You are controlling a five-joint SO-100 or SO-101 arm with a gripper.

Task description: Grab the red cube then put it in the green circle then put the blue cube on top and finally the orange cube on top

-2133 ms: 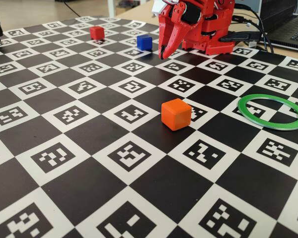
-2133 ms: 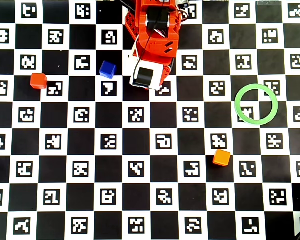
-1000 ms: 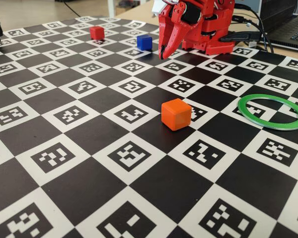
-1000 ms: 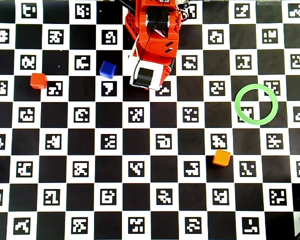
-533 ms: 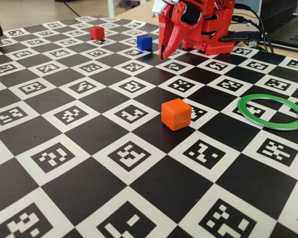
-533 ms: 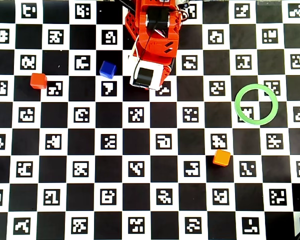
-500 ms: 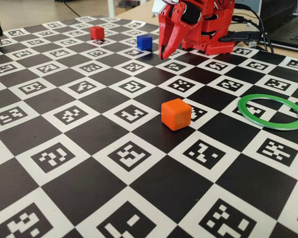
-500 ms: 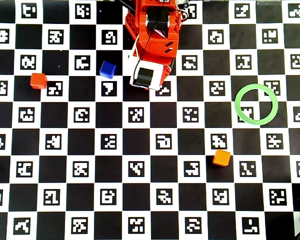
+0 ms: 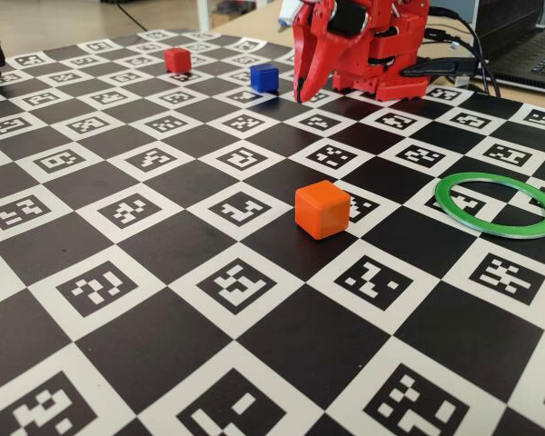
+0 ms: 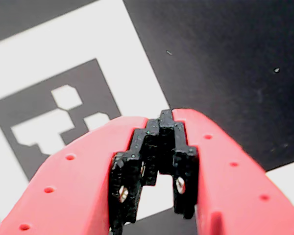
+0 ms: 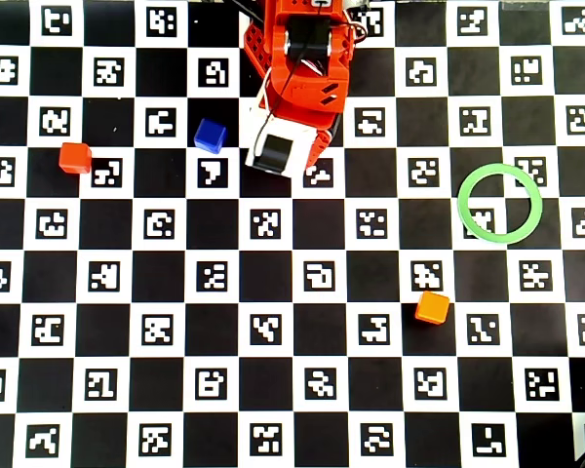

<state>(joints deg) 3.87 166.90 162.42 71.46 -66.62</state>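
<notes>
At twelve o'clock overhead, end effector (image 10: pixel 165 122) closed, empty.
Red cube (image 11: pixel 75 157) at nine o'clock awaits grasping; green circle (image 11: pixel 500 170) at three o'clock empty.

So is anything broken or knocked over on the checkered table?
No, nothing stands out. The red cube, blue cube and orange cube sit flat on the board, the green circle is empty, and the gripper is shut on nothing.

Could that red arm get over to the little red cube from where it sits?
Probably yes. The red cube sits alone on the checkered board, nothing beside or on it; only the blue cube lies roughly between it and the shut, empty gripper.
</notes>
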